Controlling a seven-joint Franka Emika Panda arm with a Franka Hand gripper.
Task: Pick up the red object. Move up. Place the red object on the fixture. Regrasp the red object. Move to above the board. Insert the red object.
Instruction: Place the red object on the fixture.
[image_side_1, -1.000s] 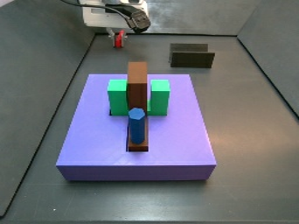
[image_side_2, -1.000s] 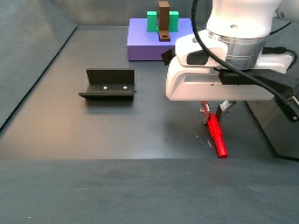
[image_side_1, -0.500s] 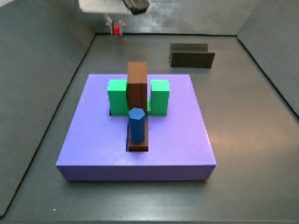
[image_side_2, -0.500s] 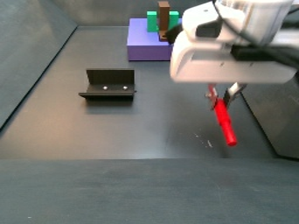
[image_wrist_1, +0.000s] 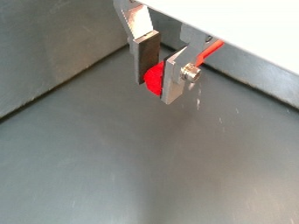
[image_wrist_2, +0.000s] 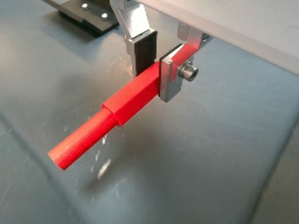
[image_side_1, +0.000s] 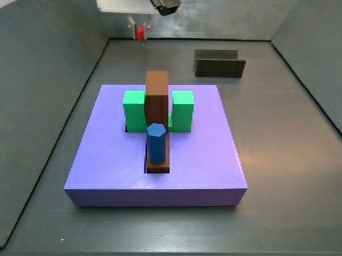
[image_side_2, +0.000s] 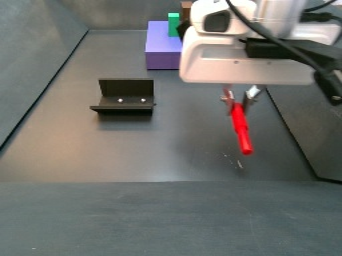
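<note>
My gripper (image_side_2: 242, 97) is shut on the top end of the red object (image_side_2: 242, 130), a bright red rod that hangs tilted below the fingers, off the floor. In both wrist views the red object (image_wrist_2: 105, 118) (image_wrist_1: 151, 79) sits clamped between the silver fingers (image_wrist_2: 172, 73). In a side view the gripper (image_side_1: 138, 22) is high at the far end, with the red object (image_side_1: 138, 33) under it. The fixture (image_side_2: 123, 97) (image_side_1: 219, 65) stands on the floor apart from the gripper. The purple-blue board (image_side_1: 107, 150) lies in the middle.
On the board stand a green block (image_side_1: 135, 110), a brown upright bar (image_side_1: 158, 92) and a blue hexagonal peg (image_side_1: 156, 143). Grey walls enclose the dark floor (image_side_2: 134, 150). The board's corner (image_side_2: 160, 48) shows behind the gripper body.
The gripper has risen with the red object in it, lifting the rod off the floor. The board and the fixture have not moved.
</note>
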